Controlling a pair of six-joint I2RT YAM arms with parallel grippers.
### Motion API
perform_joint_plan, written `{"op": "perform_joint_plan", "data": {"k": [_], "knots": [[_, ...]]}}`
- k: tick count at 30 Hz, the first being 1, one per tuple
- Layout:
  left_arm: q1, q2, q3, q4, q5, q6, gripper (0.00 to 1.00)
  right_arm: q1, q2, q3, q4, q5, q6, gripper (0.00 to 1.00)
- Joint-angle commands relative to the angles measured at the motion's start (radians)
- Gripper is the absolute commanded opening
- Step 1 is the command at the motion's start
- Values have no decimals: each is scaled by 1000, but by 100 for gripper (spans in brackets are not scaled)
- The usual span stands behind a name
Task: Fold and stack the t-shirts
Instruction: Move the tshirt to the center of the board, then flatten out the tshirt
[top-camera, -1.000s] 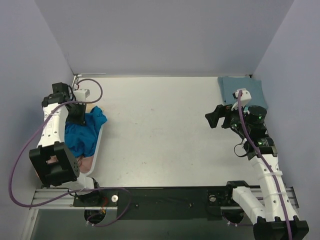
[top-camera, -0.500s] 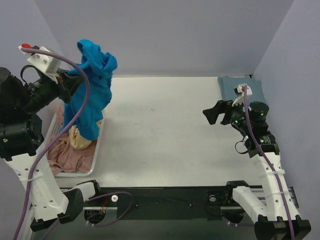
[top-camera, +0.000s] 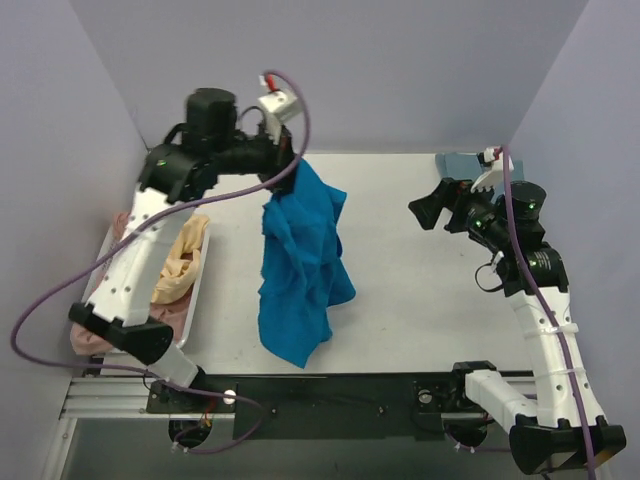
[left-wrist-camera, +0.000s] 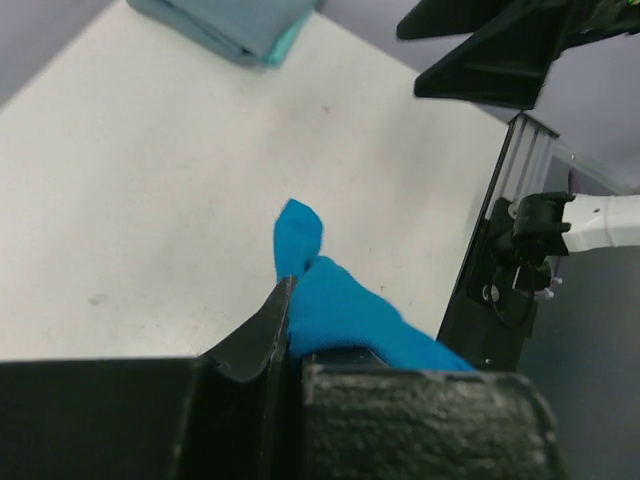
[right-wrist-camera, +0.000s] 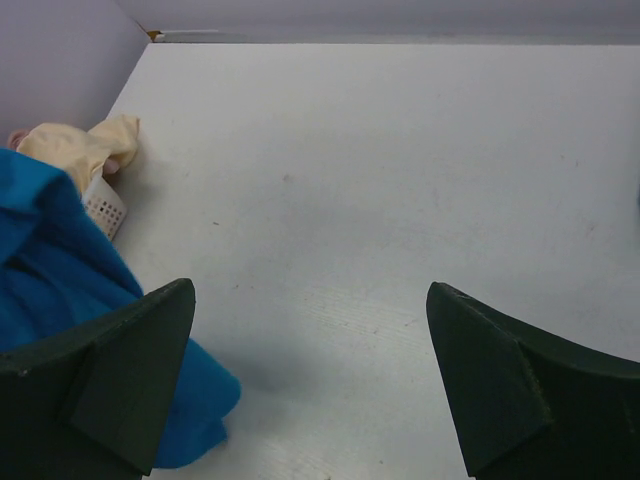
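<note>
Hauled the bright blue t-shirt (top-camera: 300, 260) out of the white tray (top-camera: 195, 288) within the last second and swung it right, out over the bench (top-camera: 400, 290); a second ago lay heaped in that tray under the arm; half a second ago dangled just above it; now hangs in a long crumpled drape from the left fingers (top-camera: 285, 172), lower end touching or almost touching the bench near the front edge. Clenched on a bunched fold of the blue cloth, going by the left wrist view, with a small tuft poking past the tips. Means one shirt chosen for folding but not yet spread; judged to be the very start of this shirt's fold; probably calls next for laying it flat, with a second grip on a free edge to help. Barely shifted on the other side: right fingers (top-camera: 428, 208) spread wide, gripping nothing, poised above the bench well apart from the blue cloth and pointed toward it.

Left behind in the tray: a pale yellow-orange t-shirt (top-camera: 180, 255) slumped against the inner rim and a dusty pink t-shirt (top-camera: 120, 222) beneath it, both crumpled. Outside any container, at the far right corner of the bench: a dull teal t-shirt (top-camera: 460, 162), already folded flat; seemingly the base of the stack.
</note>
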Motion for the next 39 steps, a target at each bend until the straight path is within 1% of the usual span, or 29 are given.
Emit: {"op": "perform_joint_plan", "data": {"k": [1, 4, 7, 9, 10, 11, 13, 14, 15, 16, 17, 18, 19, 20, 21, 22, 23, 24, 25, 26, 27, 28, 29, 30, 31, 32, 33, 34, 39], "knots": [[-117, 148, 45, 23, -144, -6, 0, 5, 41, 85, -135, 135, 26, 94], [-157, 292, 49, 92, -152, -53, 0, 6, 71, 125, -254, 246, 9, 93], [-228, 430, 112, 126, -213, -17, 0, 8, 114, 162, -351, 320, -13, 92], [-254, 511, 161, 138, -203, 13, 35, 12, 150, 180, -417, 384, -22, 90], [-253, 543, 214, 129, -201, 10, 71, 15, 179, 188, -466, 418, -20, 88], [-248, 582, 239, 108, -216, 16, 84, 19, 195, 203, -491, 435, -20, 86], [-228, 581, 267, 111, -292, 48, 86, 49, 235, 209, -566, 472, -19, 82], [-196, 573, 267, 114, -321, 64, 86, 89, 242, 200, -577, 478, -20, 80], [-178, 550, 267, 115, -325, 67, 87, 161, 238, 161, -568, 479, -22, 80], [-126, 538, 264, 114, -326, 61, 87, 211, 227, 136, -524, 476, -22, 79], [-99, 507, 246, 117, -327, 56, 87, 297, 220, 79, -496, 457, -23, 79], [-38, 492, 230, 118, -327, 55, 87, 349, 212, 55, -426, 446, -23, 78], [-6, 450, 183, 118, -329, 56, 88, 440, 209, 6, -390, 414, -39, 77], [51, 432, 154, 118, -336, 59, 88, 494, 215, -19, -309, 394, -51, 77], [77, 386, 96, 118, -338, 59, 88, 591, 221, -41, -272, 359, -97, 76], [135, 360, 54, 121, -327, 52, 88, 632, 251, -45, -202, 349, -129, 76], [187, 309, -22, 132, -306, 46, 88, 710, 276, -39, -146, 370, -184, 76], [218, 285, -73, 143, -293, 35, 88, 738, 334, -26, -132, 393, -204, 76], [269, 228, -163, 164, -277, 30, 88, 784, 382, 28, -130, 412, -255, 76], [289, 205, -199, 184, -270, 32, 88, 801, 485, 115, -152, 415, -272, 75], [331, 148, -280, 198, -272, 30, 88, 822, 588, 154, -200, 427, -305, 73], [349, 95, -311, 219, -273, 30, 88, 830, 655, 245, -233, 432, -321, 68], [382, 73, -375, 226, -272, 32, 88, 842, 762, 282, -288, 442, -353, 65], [396, 27, -400, 239, -269, 30, 88, 850, 807, 351, -308, 452, -372, 62], [428, 8, -447, 246, -263, 32, 88, 859, 889, 376, -333, 465, -396, 60], [432, -30, -472, 256, -257, 33, 88, 864, 920, 416, -336, 472, -408, 60], [483, -48, -504, 261, -261, 33, 88, 867, 978, 436, -342, 466, -427, 60], [493, -71, -520, 258, -263, 33, 88, 865, 1002, 461, -342, 453, -438, 60], [556, -104, -541, 218, -269, 47, 88, 871, 1140, 554, -347, 415, -473, 62]]}}
